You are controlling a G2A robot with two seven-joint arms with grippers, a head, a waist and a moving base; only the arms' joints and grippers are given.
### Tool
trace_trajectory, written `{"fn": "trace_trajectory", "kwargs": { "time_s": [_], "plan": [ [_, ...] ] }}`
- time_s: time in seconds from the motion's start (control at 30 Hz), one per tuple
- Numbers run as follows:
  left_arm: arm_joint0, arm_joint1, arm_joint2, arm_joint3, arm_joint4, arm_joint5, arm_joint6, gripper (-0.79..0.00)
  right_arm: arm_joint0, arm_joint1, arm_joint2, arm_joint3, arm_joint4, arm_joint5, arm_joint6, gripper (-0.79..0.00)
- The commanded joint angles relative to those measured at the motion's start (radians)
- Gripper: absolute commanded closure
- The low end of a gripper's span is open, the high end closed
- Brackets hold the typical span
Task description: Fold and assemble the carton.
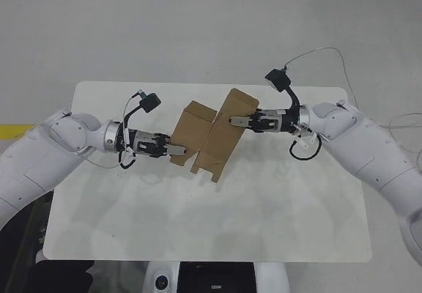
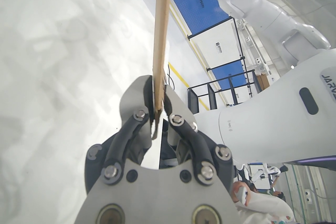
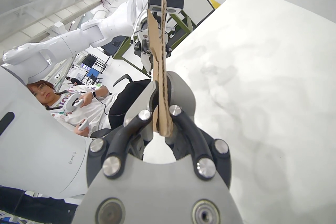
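The left gripper (image 1: pixel 176 149) sits over the left-middle of the white table (image 1: pixel 284 227), opening slightly around one edge of the carton (image 1: pixel 215 135). In its own wrist view both fingers (image 2: pixel 136 99) stand a little apart on either side of the cardboard, which runs away from them edge-on.

The carton is a flattened sheet of brown cardboard (not yet folded into a box), spread roughly level between the two arms above the far-middle part of the table, its flaps pointing toward the near and far sides. Its corrugated edge shows in the right wrist view. Whether any corner touches the tabletop I cannot tell.

The right gripper (image 1: pixel 237 121) grips the opposite edge, fingers closed tight on the cardboard.

In the room beyond, in the left wrist view, stand blue and white panels (image 2: pixel 207 12) carrying small dark print.
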Motion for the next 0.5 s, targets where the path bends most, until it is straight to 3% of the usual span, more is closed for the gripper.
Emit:
{"fn": "trace_trajectory", "kwargs": {
  "time_s": [0.0,0.17,0.47],
  "plan": [
    [-0.002,0.001,-0.001,0.011,-0.039,-0.003,0.003,-0.785,-0.007,0.0,0.015,0.006,0.019,0.0,0.0,0.0],
    [0.003,-0.004,-0.027,0.064,-0.161,-0.004,0.005,-0.785,-0.034,-0.004,0.071,0.026,0.06,0.0,0.0,0.0],
    [0.039,-0.04,-0.089,0.118,-0.332,0.019,-0.019,-0.785,-0.099,-0.04,0.191,0.062,0.067,0.0,0.0,0.0]
  ]
}}
